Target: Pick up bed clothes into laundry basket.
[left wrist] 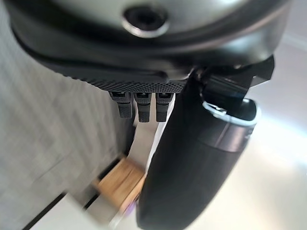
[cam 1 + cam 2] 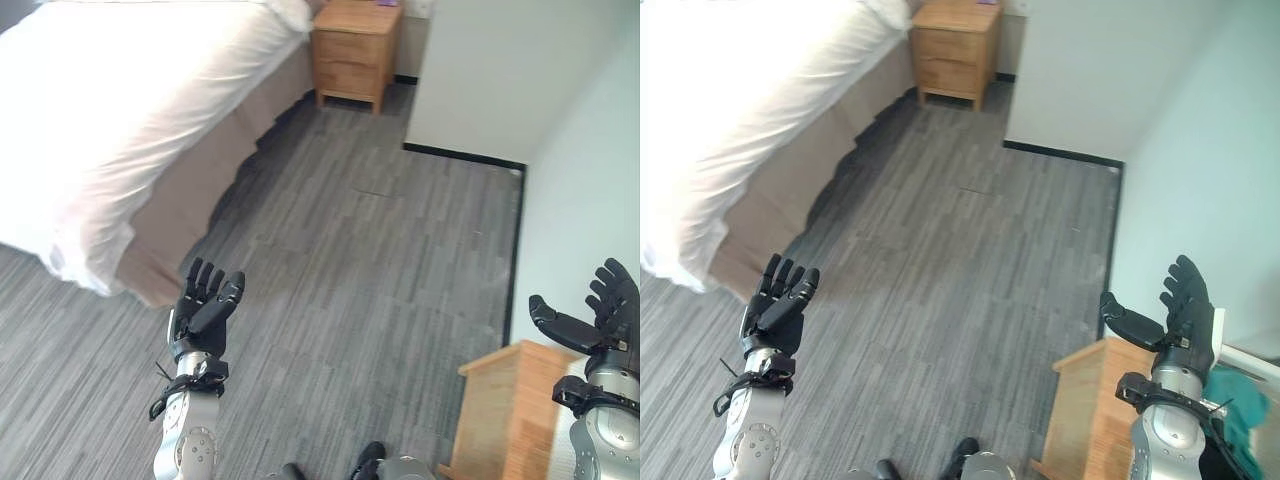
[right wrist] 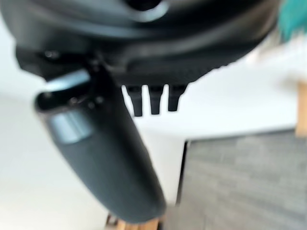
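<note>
I keep both hands raised and empty. My left hand [image 2: 205, 305] hangs at about 7 o'clock over the grey plank floor [image 2: 370, 260], fingers straight and together. My right hand [image 2: 1175, 315] hangs at about 4 o'clock, fingers straight and the thumb spread wide, above a low wooden cabinet [image 2: 1090, 410]. Neither hand holds anything.

The bed [image 2: 120, 110] is at 10 to 11 o'clock, covered with a white sheet [image 2: 90, 140] that hangs over a beige skirt [image 2: 190, 190]. I see no loose clothes on the part of the bed that shows, and I see no laundry basket. At the 4 o'clock edge, behind my right arm, there is some teal cloth [image 2: 1245, 405]; I cannot tell what it is or what it lies in.

In my judgement the main risk is grabbing the wrong thing: the sheet itself could be pulled instead of a garment, since nothing else is visible. A second risk is the right arm striking the cabinet or the wall [image 2: 1200, 150] just beside it when I turn toward the bed.

The sheet's long axis runs from about 8 o'clock toward 12 o'clock, along the bed's edge, pointing to the nightstand [image 2: 357, 50] at 12 o'clock.
</note>
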Motion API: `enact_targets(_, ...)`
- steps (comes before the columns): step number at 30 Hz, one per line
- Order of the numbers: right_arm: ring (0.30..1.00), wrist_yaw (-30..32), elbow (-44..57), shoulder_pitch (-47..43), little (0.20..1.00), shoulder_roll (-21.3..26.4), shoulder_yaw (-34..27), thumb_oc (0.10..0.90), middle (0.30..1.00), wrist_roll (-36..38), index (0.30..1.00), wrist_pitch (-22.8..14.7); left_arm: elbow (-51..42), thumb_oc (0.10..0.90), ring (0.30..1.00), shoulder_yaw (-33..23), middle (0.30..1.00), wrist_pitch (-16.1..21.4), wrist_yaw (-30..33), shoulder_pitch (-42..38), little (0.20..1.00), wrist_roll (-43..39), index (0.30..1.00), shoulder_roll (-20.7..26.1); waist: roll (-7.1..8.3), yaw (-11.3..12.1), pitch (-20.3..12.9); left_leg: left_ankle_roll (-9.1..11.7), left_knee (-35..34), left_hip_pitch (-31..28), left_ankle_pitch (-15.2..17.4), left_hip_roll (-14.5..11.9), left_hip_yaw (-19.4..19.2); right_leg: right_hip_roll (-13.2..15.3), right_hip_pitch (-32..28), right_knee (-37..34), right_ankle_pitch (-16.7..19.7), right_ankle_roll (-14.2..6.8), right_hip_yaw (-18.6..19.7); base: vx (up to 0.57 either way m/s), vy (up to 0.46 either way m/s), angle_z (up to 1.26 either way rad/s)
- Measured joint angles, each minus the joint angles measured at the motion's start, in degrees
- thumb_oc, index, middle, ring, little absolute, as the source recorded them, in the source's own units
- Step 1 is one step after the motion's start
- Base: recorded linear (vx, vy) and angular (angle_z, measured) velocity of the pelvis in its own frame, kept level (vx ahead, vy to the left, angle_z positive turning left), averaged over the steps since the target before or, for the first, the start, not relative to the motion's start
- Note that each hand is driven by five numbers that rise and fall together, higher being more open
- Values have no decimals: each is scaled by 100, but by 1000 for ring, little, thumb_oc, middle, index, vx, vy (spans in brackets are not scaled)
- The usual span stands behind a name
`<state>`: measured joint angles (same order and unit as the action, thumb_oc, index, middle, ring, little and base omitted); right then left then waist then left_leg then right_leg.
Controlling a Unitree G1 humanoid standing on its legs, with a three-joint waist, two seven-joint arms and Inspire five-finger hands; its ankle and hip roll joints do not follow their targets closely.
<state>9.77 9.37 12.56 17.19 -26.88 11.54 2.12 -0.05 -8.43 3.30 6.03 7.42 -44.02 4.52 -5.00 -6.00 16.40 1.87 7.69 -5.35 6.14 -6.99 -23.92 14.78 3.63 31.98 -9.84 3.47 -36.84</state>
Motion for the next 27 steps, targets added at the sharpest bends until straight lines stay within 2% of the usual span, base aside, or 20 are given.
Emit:
enact_targets(1, 900, -88, -1, 6, 900, -20, 138, 800, 900, 0, 900, 12, -9, 800, 900, -70, 900, 20, 98, 143, 900, 121, 900, 99, -23, 44, -4, -84, -86, 9, -36, 184, 331, 137, 230, 526, -39, -142, 584, -101, 32, 154)
enact_targets(2, 900, -158, 51, -89, 900, -150, 414, 800, 900, 27, 900, -48, 76, 800, 900, -215, 900, 18, 168, 244, 900, 260, 900, 327, 26, 113, 22, -178, -121, 187, -71, 325, 707, -295, 680, 612, -258, -577, 2283, 62, -30, 159)
enact_targets(3, 900, -260, 58, -69, 900, -170, 492, 800, 900, 46, 900, -117, 173, 800, 900, -364, 900, 8, 206, 241, 900, 299, 900, 426, 46, -9, -1, -207, -98, 325, -123, 331, 973, -615, 676, 190, -328, -799, 3096, 132, -20, 198)
enact_targets(4, 900, -466, 45, -8, 900, -176, 652, 800, 900, 72, 900, -136, 194, 800, 900, -474, 900, 11, 188, 236, 900, 368, 900, 569, -5, 127, 12, -221, -324, 411, -341, 519, 1577, -887, 611, -409, -397, -882, 3800, 81, -33, 215)
enact_targets(5, 900, -568, 3, 28, 900, -222, 698, 800, 900, 101, 900, -137, 209, 800, 900, -511, 900, 9, 183, 271, 900, 373, 900, 640, -38, 122, 34, -241, -404, 437, -467, 589, 1899, -1058, 465, -798, -403, -888, 4252, 5, -65, 214)
enact_targets(6, 900, -609, -22, 44, 900, -253, 750, 800, 900, 122, 900, -136, 191, 800, 900, -543, 900, 13, 162, 256, 900, 385, 900, 674, -53, 142, 48, -246, -463, 428, -528, 650, 2129, -1091, 377, -1040, -398, -869, 4456, 3, -44, 166)
enact_targets(7, 900, -659, -50, 13, 900, -250, 868, 800, 900, 128, 900, -136, 183, 800, 900, -580, 900, 41, 151, 308, 900, 432, 900, 677, -74, 252, 51, -234, -454, 426, -537, 725, 2428, -1303, 299, -1240, -399, -840, 4940, -1, -148, 192)
enact_targets(8, 900, -745, -168, -49, 900, -215, 1015, 800, 900, 131, 900, -144, 179, 800, 900, -611, 900, 83, 155, 359, 900, 545, 900, 694, -150, 296, 72, -185, -440, 440, -584, 710, 2764, -1578, 288, -1407, -241, -642, 5290, -28, -220, 163)
enact_targets(10, 900, -786, -241, -133, 900, -59, 1300, 800, 900, 129, 900, -140, 5, 800, 900, -600, 900, 160, 88, 689, 900, 653, 900, 550, -93, 750, 19, -114, -604, 215, -627, 702, 2894, -1373, 164, -1705, 461, -595, 4470, -41, -240, 106)
enact_targets(13, 900, -893, -339, -254, 900, -14, 1452, 800, 900, 272, 900, -221, -58, 800, 900, -653, 900, 293, 114, 1235, 900, 707, 900, 141, -67, 959, -124, 2, -715, 226, -712, 483, 2960, -1480, -124, -2115, 542, -506, 3938, -77, -253, 83)
enact_targets(14, 900, -946, -591, -332, 900, 1, 1524, 800, 900, 421, 900, -319, 60, 800, 900, -562, 900, 296, 112, 1429, 900, 697, 900, -17, 64, 1061, -154, 98, -651, 306, -783, 433, 2990, -1528, -307, -2341, 619, -393, 3694, -200, -218, 81)
enact_targets(16, 900, -947, -862, -323, 900, 7, 1569, 800, 900, 565, 900, -340, 340, 800, 900, -420, 900, 192, 95, 1493, 900, 705, 900, 23, 292, 1092, -163, 168, -533, 449, -897, 425, 2883, -1490, -414, -2460, 648, -360, 3351, -187, -81, 99)
enact_targets(17, 900, -941, -1029, -259, 900, 4, 1581, 800, 900, 658, 900, -354, 665, 800, 900, -281, 900, 86, 95, 1436, 900, 712, 900, 152, 546, 1056, -121, 131, -457, 610, -1079, 471, 2431, -1409, -425, -2575, 675, -304, 3010, -232, -63, 114)
enact_targets(18, 900, -945, -1127, -218, 900, -94, 1625, 800, 900, 713, 900, -378, 771, 800, 900, -282, 900, 36, 96, 1511, 900, 759, 900, 194, 712, 1069, -81, -97, -345, 612, -848, 444, 1919, -1375, -475, -2636, 671, -97, 2910, -259, -62, 100)
enact_targets(19, 900, -922, -1250, -194, 900, -318, 1670, 800, 900, 832, 900, -417, 1112, 800, 900, -255, 900, 20, 87, 1539, 900, 854, 900, 230, 825, 1073, -132, -71, -101, 579, -544, 287, 1146, -1343, -497, -2708, 699, -32, 2774, -127, -25, 49)
enact_targets(20, 900, -900, -1304, -183, 900, -400, 1674, 800, 900, 906, 900, -439, 1274, 800, 900, -223, 900, 3, 90, 1516, 900, 865, 900, 234, 856, 1051, -146, -24, -62, 539, -468, 268, 1005, -1311, -492, -2709, 701, -29, 2734, -60, -2, 47)
enact_targets(22, 900, -889, -1314, -38, 900, -506, 1659, 800, 900, 1032, 900, -421, 1479, 800, 900, -11, 900, -190, 94, 1501, 900, 942, 900, 213, 802, 904, -167, 104, -241, 268, -565, 265, 932, -1271, -498, -2728, 685, -58, 2559, -22, 27, 62)
enact_targets(23, 900, -890, -1331, 122, 900, -494, 1709, 800, 900, 1076, 900, -402, 1465, 800, 900, 272, 900, -229, 61, 1446, 900, 1022, 900, 62, 589, 813, -146, 196, -583, 114, -678, 215, 1080, -1295, -464, -2708, 710, -167, 2384, -28, 74, 58)
enact_targets(25, 900, -877, -1364, 229, 900, -538, 1805, 800, 900, 1130, 900, -400, 1531, 800, 900, 391, 900, -228, 99, 1311, 900, 906, 900, -84, 392, 736, -191, 188, -940, -41, -681, 255, 1051, -1292, -517, -2753, 745, -259, 2255, -30, 50, 44)
enact_targets(27, 900, -890, -1526, 280, 900, -503, 2187, 800, 900, 1127, 900, -346, 1420, 800, 900, 713, 900, -243, 76, 1071, 900, 732, 900, -66, 341, 662, -247, 68, -1114, -49, -754, 376, 1160, -1205, -526, -2859, 804, -425, 2215, -2, 49, 27)
